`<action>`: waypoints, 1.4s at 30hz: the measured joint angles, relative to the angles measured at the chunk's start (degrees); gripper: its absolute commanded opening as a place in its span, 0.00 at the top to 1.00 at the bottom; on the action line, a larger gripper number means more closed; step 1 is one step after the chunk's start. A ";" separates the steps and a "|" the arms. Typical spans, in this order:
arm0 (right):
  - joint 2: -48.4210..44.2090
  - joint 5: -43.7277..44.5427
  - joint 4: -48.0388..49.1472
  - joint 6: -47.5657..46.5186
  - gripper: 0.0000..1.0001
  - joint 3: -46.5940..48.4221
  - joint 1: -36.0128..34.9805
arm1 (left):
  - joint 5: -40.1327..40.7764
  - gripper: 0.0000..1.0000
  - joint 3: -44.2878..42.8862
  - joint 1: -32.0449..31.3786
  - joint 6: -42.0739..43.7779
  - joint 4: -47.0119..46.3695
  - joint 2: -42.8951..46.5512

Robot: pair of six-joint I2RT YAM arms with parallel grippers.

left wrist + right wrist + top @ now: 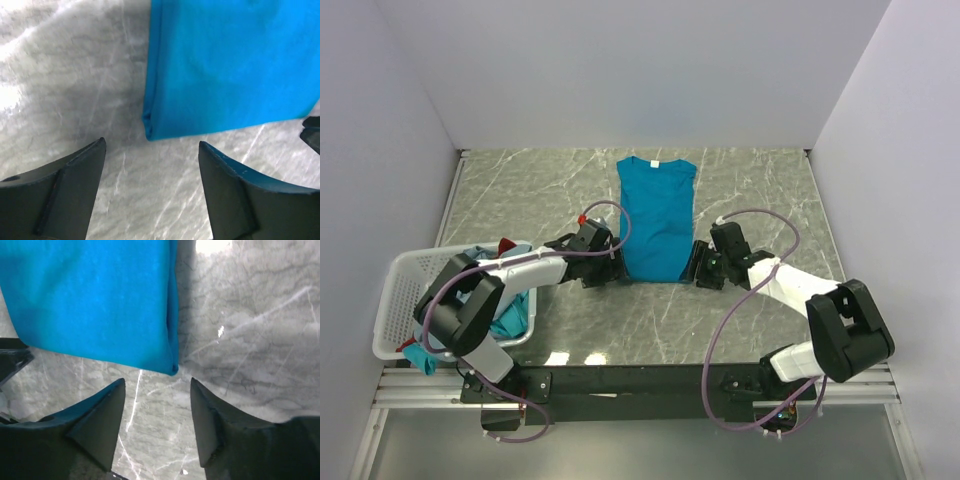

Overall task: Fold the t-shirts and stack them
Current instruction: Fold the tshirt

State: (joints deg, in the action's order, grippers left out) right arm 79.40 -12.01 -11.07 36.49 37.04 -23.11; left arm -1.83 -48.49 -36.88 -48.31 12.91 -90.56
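A bright teal-blue t-shirt (pixel 655 215) lies flat mid-table, folded lengthwise into a narrow strip, collar and white label at the far end. My left gripper (pixel 617 267) sits low at its near left corner (pixel 150 131) and stands open, jaws empty, just short of the hem. My right gripper (pixel 695 268) is at the near right corner (pixel 172 367), also open with bare table between its fingers. More t-shirts (pixel 510 318), teal and grey-blue, lie heaped in the basket.
A white lattice basket (pixel 398 305) sits at the near left edge beside the left arm. Grey marbled tabletop (pixel 760 190) surrounds the shirt; white walls close in the far and side edges. Purple cables loop off both arms.
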 measured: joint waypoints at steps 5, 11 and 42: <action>1.49 0.11 1.70 0.09 0.47 0.00 0.00 | 0.39 0.33 -0.42 0.04 -0.96 -2.29 -1.99; 4.46 -0.20 3.30 0.48 0.62 0.04 0.00 | 0.61 0.72 -2.27 0.04 -1.75 -4.00 -5.44; -28.65 1.51 -10.67 20.44 1.00 -19.80 -26.60 | 4.74 0.99 15.15 -20.85 -14.16 12.72 18.10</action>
State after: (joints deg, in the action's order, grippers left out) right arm 50.74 -10.50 -21.74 56.93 17.23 -49.71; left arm 2.92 -33.34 -57.74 -62.48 25.63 -72.47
